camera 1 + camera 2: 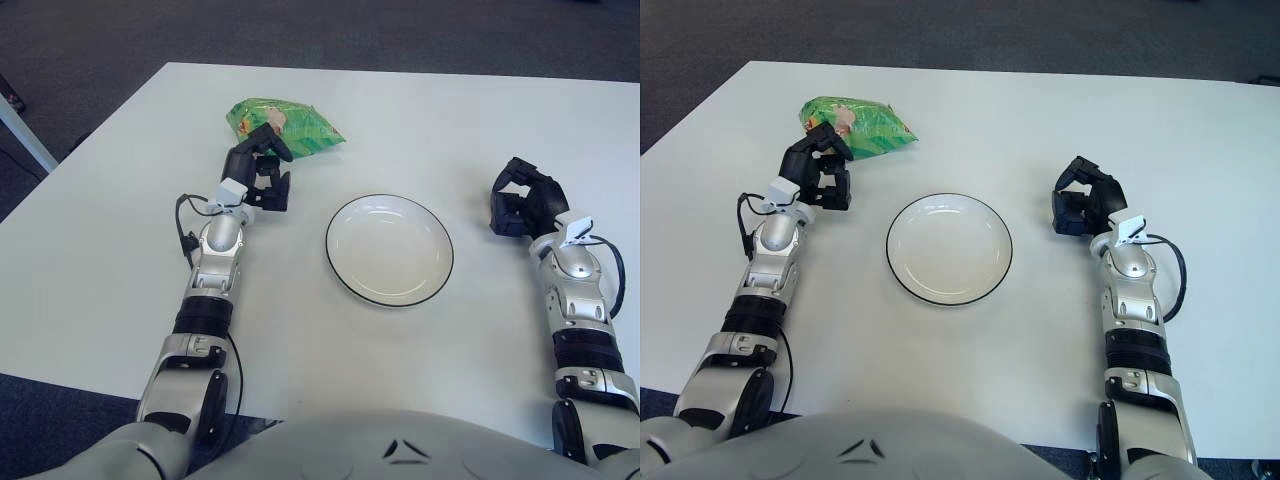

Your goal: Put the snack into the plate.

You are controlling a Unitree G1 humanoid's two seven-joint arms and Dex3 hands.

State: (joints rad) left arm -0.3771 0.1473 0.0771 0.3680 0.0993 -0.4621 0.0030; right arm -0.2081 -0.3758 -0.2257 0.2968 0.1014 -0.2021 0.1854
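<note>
The snack is a green bag (290, 124) lying on the white table (120, 250), beyond the plate and to its left. The white plate (389, 249) with a dark rim sits empty at the table's middle. My left hand (276, 168) is stretched forward to the bag's near edge. Its fingers are curled, the upper ones overlapping the bag's near left corner, the thumb lower and apart from it. The bag still lies flat. My right hand (520, 203) shows to the right of the plate, fingers loosely curled and holding nothing.
The table's far edge (400, 70) and left edge (80, 150) border dark carpet. A white table leg or post (22, 128) shows at the far left.
</note>
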